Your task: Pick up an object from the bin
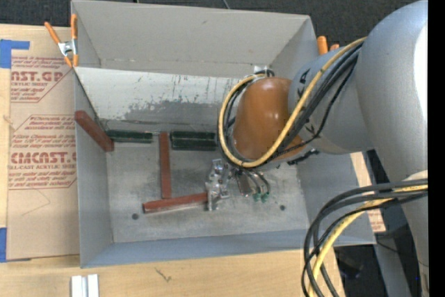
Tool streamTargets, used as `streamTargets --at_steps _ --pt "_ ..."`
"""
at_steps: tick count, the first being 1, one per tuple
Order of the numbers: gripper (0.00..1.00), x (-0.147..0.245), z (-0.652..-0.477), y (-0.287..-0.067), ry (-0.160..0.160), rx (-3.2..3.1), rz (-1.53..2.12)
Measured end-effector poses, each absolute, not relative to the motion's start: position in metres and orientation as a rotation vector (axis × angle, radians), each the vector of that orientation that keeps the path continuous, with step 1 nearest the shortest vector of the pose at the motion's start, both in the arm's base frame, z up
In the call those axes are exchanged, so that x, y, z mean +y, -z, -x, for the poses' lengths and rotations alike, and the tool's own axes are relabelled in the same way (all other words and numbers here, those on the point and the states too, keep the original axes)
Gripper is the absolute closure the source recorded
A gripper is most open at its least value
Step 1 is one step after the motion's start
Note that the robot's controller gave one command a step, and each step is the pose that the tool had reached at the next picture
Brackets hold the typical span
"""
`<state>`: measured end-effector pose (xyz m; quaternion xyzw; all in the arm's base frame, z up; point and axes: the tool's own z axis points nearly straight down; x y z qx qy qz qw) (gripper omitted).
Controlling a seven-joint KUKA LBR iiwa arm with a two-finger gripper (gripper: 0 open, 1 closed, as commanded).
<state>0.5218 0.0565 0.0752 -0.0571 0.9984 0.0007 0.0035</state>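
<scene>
Gripper (217, 193) low at the floor of the bin (94, 219), at the right end of a reddish-brown stick (174, 204) lying crosswise near the front wall; whether the fingers are spread or pinching the stick cannot be told. Step in hand, as judged: the grasp; next, a secure grip on that end, then a straight lift clear of the second brown stick (165, 167) lying at right angles.

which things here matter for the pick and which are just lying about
Job: pincer; front brown stick, its right end at the pincer; bin.
Lying about: middle brown stick; left brown stick; left green bar; right green bar.
</scene>
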Motion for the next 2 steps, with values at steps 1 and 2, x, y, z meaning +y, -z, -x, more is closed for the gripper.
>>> streamTargets --at_steps 1,2 --pt "1.0 0.057 -0.522 -0.075 -0.002 3.13 0.179" --pt "1.0 0.088 -0.542 -0.226 -0.001 3.072 0.613"
